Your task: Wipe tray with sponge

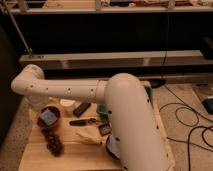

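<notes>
My white arm (75,91) fills the middle of the view, running from a thick link on the right to an elbow (27,84) on the left. The gripper is out of sight, beyond the elbow or behind the arm. Only slivers of the green tray (102,110) show from under the thick link, with another bit of its green rim at the far right. A small pale blue-grey square, seemingly the sponge (48,116), lies in a dark round bowl (42,114) at the table's left, just below the elbow.
On the wooden table (75,155) lie a white cup (67,104), a dark bar (82,109), a dark utensil (82,121), a brown cluster (53,142) and a yellowish piece (90,137). A blue-grey item (112,145) peeks from under the arm. Cables (192,130) trail on the floor at right.
</notes>
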Robot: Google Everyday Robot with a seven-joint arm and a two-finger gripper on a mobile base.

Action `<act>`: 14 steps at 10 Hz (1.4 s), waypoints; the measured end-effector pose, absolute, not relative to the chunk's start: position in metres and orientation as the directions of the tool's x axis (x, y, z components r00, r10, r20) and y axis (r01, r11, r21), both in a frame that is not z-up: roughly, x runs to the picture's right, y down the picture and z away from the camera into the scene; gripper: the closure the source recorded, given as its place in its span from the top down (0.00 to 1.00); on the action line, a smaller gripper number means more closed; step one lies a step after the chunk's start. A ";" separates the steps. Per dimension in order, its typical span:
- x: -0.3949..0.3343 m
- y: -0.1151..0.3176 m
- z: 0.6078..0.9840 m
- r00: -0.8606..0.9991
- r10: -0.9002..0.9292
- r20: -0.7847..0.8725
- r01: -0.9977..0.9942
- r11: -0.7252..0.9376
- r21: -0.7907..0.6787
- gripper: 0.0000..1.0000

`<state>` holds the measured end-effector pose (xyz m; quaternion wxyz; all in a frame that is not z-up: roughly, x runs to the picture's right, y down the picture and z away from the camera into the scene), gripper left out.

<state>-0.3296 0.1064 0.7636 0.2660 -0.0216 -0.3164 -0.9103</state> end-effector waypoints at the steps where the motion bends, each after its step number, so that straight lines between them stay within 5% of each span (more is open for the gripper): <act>1: -0.332 0.107 0.769 -0.853 -0.476 0.216 0.507 -0.654 0.561 0.80; 7: -0.332 0.112 0.796 -0.830 -0.495 0.258 0.547 -0.632 0.549 0.79; 11: -0.335 0.116 0.803 -0.831 -0.488 0.267 0.547 -0.634 0.547 0.46; 14: -0.332 0.118 0.807 -0.831 -0.481 0.278 0.549 -0.635 0.543 0.44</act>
